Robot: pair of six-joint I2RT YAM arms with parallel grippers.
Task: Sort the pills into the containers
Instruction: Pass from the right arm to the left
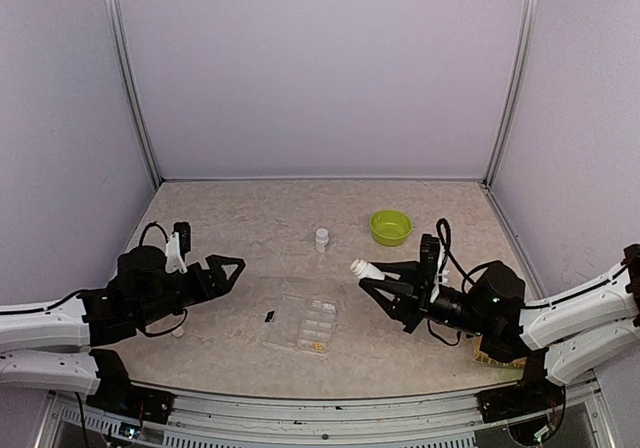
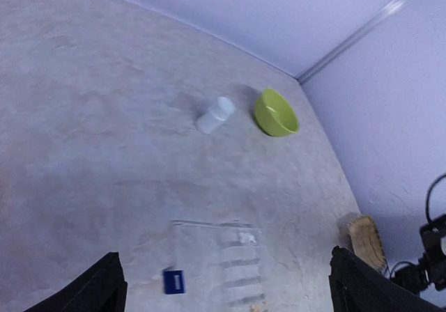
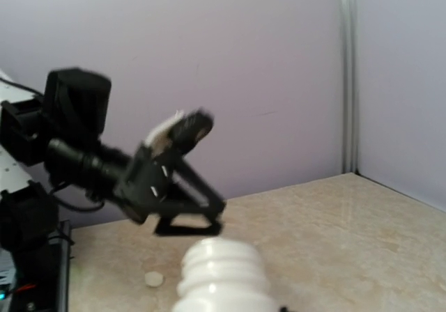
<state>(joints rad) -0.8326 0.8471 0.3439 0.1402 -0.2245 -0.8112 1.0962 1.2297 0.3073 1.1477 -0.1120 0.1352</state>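
Two grippers face each other across the box [image 1: 305, 325], which lies flat on the table [image 1: 240, 208] near the middle of its near edge.

Findings:
- The left gripper [image 1: 228, 271] has its jaws spread wide and holds nothing. It hangs left of the box.
- The right gripper [image 1: 372, 278] has its jaws closed on a white bottle [image 1: 361, 266]. The bottle is on its side, off the table, with its neck toward the left gripper. It is just past the box's far right corner, not over the box.
- Bare threads show on the neck in the right wrist view, so the bottle appears uncapped. A small white disc [image 3: 153, 278], possibly its cap, lies on the table under the left arm.
- A few yellowish pills [image 1: 317, 346] sit in the box's nearest compartment. A dark blue piece [image 1: 269, 316] lies on the table just left of the box.

Risks:
- The bottle is already level and short of the box, so any further tilt could spill its contents onto the table.
- The compartments are narrow, and a quick pour could mix colours or overshoot.
- Nothing steadies the box, so a nudge could slide it.
- Whether the lids stand open cannot be told. If they are shut, a pour would scatter.
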